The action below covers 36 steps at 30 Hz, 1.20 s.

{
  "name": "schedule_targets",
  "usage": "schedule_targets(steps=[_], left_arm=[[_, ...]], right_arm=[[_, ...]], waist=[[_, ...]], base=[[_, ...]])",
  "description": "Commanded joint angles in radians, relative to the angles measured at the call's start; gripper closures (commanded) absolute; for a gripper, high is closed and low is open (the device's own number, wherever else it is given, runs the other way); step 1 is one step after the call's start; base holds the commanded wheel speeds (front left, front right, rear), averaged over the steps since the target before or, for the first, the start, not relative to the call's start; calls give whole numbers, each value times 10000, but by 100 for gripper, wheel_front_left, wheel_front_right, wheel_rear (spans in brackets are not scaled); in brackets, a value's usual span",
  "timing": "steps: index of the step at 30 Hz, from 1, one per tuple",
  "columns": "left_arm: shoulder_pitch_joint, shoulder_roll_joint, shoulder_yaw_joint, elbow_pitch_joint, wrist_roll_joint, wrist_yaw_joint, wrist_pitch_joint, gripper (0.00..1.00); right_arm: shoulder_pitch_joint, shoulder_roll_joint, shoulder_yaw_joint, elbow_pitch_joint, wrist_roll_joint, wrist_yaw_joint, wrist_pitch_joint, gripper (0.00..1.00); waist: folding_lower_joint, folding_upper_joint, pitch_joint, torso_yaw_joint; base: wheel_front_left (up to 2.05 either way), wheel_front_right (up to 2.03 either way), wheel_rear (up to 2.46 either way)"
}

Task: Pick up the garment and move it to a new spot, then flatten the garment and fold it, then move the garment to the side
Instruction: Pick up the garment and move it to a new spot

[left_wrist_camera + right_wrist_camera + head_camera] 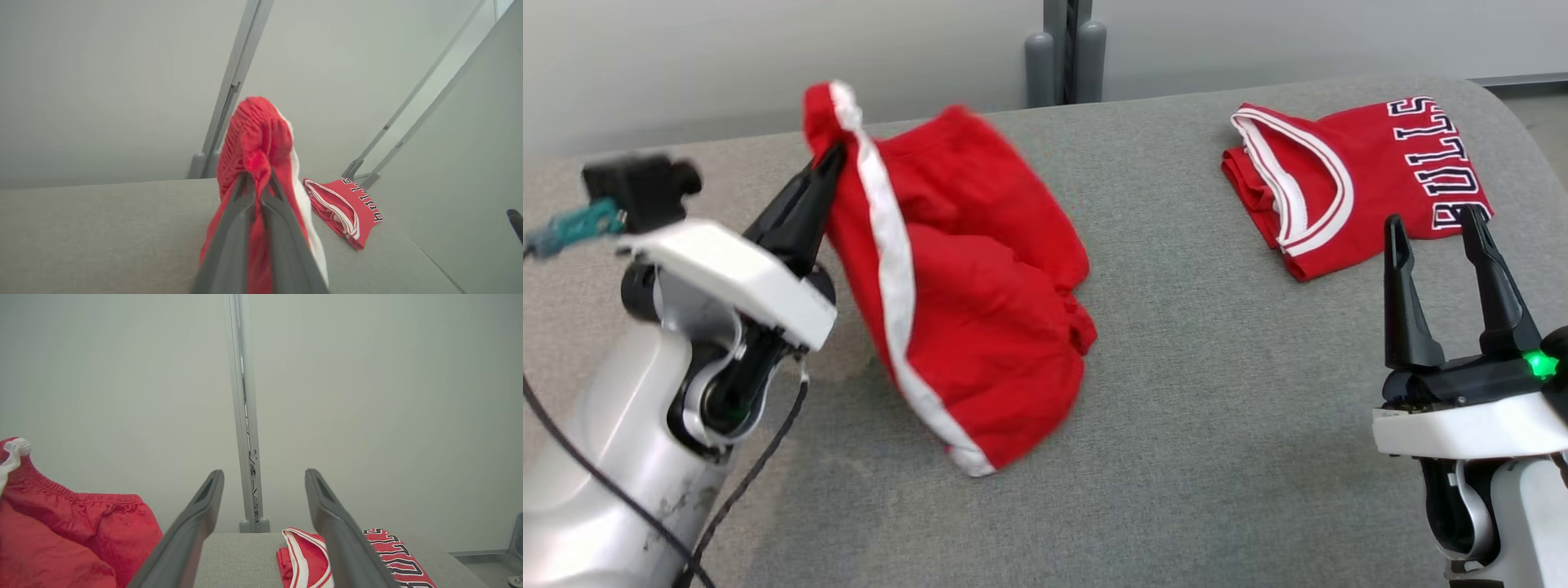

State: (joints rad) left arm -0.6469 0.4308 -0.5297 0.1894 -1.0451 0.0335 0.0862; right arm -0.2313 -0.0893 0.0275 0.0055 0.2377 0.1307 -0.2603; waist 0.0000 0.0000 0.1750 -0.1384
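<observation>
The garment (1347,175), a red jersey with white-trimmed neckline and black "BULLS" lettering, lies folded at the far right of the grey padded table (1192,384). It also lies flat in the left wrist view (347,204) and in the right wrist view (302,555). My right gripper (1433,216) stands open just in front of it, fingers upright and empty (264,473). My left gripper (829,159) is shut on the waistband of red shorts (964,286) with a white side stripe, holding them up at the left (255,134). Their lower end rests on the table.
A grey post (1066,49) with two round feet stands behind the table's back edge. The table's rounded far right corner (1507,102) is close to the jersey. A dark cable (743,482) hangs from my left arm.
</observation>
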Motion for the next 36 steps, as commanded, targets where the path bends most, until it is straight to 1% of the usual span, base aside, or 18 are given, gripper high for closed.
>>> schedule_targets(steps=[1,5,7,9,14,17,18,19,21,22,23,26,29,33,36], left_arm=[[378,-59,218,176,-170,-155,-443,100],[1300,-38,563,879,-264,-323,-1451,100],[1583,-82,602,1290,-160,-349,-1874,100],[1842,-115,600,1731,-60,-269,-2169,100],[2183,-261,696,2949,-46,-82,-2660,100],[2322,-378,700,3635,-141,-138,-2682,100],[2343,-434,681,3824,-166,-154,-2681,96],[2330,-479,687,3987,-201,-168,-2706,89],[2318,-544,672,4196,-242,-273,-2737,54],[2328,-561,694,4283,-268,-312,-2772,25],[2329,-536,669,4363,-196,-302,-2822,0],[2316,-504,659,4379,-95,-289,-2921,0],[2355,-265,616,4222,167,-127,-3033,0],[2552,234,607,3639,530,181,-3125,0],[2642,633,561,2864,798,411,-3099,0]], right_arm=[[30,-77,-43,-15,-12,4,-48,0],[-24,-182,-25,0,-28,4,-48,0],[-42,-242,-18,34,-30,4,-48,0],[-44,-285,20,77,-31,4,-48,0],[-46,-398,114,224,11,4,-48,0],[-46,-467,202,281,41,4,-48,0],[-34,-484,209,291,46,4,-48,0],[-16,-492,225,296,48,4,-48,0],[39,-524,223,318,64,4,-48,0],[67,-537,225,328,73,4,-48,0],[93,-547,235,337,78,4,-49,0],[115,-578,237,363,90,4,-49,0],[141,-618,214,375,102,4,-49,0],[232,-642,192,367,66,4,-49,0],[336,-622,257,386,75,4,-49,0]], waist=[[0,0,53,96],[0,0,101,247],[0,0,99,323],[0,0,72,409],[0,0,-48,581],[0,0,-128,638],[0,0,-159,658],[0,0,-188,670],[0,0,-252,696],[0,0,-280,708],[0,0,-309,717],[0,0,-367,739],[0,0,-433,778],[0,0,-515,849],[0,0,-561,922]], base=[[0,0,0],[0,0,0],[0,0,0],[0,0,0],[0,0,0],[0,0,0],[0,0,0],[0,0,0],[0,0,0],[0,0,0],[0,0,0],[0,0,0],[0,0,0],[0,0,0],[0,0,0]])
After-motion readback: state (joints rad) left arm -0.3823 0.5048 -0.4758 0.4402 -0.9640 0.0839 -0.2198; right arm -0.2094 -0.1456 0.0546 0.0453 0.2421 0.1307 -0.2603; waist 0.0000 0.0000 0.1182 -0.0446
